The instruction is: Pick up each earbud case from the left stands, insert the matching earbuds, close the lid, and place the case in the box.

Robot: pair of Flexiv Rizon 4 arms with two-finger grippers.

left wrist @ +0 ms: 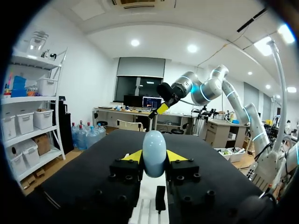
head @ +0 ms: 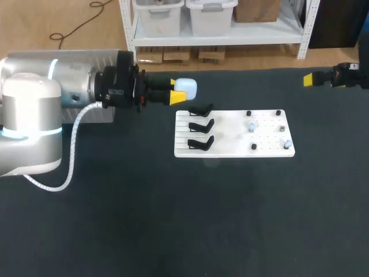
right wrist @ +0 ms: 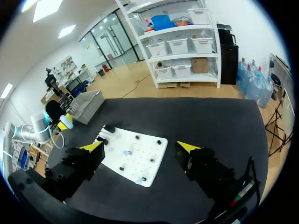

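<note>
Early going, I'd say: one pale blue earbud case (head: 185, 88) is off the black stands (head: 200, 124), which all look bare, and it is clamped between the left gripper's (head: 173, 95) yellow fingers, held level in the air just behind the white board (head: 230, 149). Small earbuds (head: 252, 126) lie on that board, so inserting, closing and boxing remain. The right gripper (right wrist: 140, 147) hangs high at the table's far side, fingers wide apart.

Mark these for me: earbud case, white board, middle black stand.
earbud case (head: 185, 88), head view, middle of its pale blue shell.
white board (head: 230, 144), head view, bare patch near its front edge.
middle black stand (head: 202, 125), head view, on its black arm.
</note>
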